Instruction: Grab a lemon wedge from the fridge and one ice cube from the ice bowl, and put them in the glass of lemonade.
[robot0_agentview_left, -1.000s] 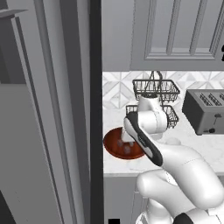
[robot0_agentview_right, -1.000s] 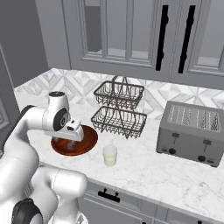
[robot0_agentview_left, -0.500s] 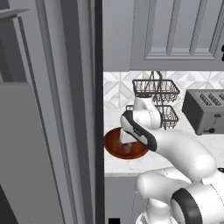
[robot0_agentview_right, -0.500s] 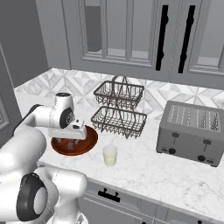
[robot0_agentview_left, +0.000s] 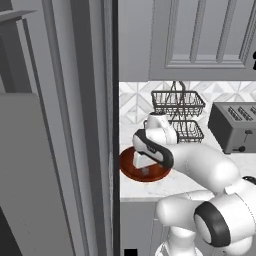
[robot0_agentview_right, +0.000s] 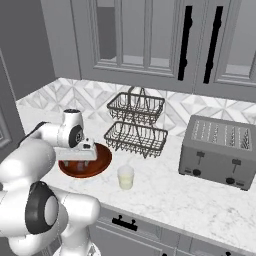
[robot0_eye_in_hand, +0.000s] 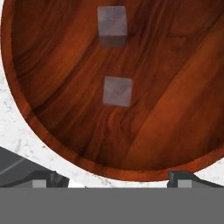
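**Red-brown bowl under the tool**

Red-brown wood fills the hand view: the ice bowl lies right under the tool. The tool's two tips stand wide apart with nothing between them. Two pale ice cubes rest on the bowl's floor, one farther from the tips than the other, and they do not touch each other.

From the right base view, the tool hangs low over the bowl, pointing down. The bowl sits on the white marble tabletop. A glass of pale lemonade stands just beside the bowl. A black wire basket stands behind them, and a grey toaster sits well off to the side.

From the left base view, the bowl lies next to the fridge, whose dark grey door edge stands tall beside it.
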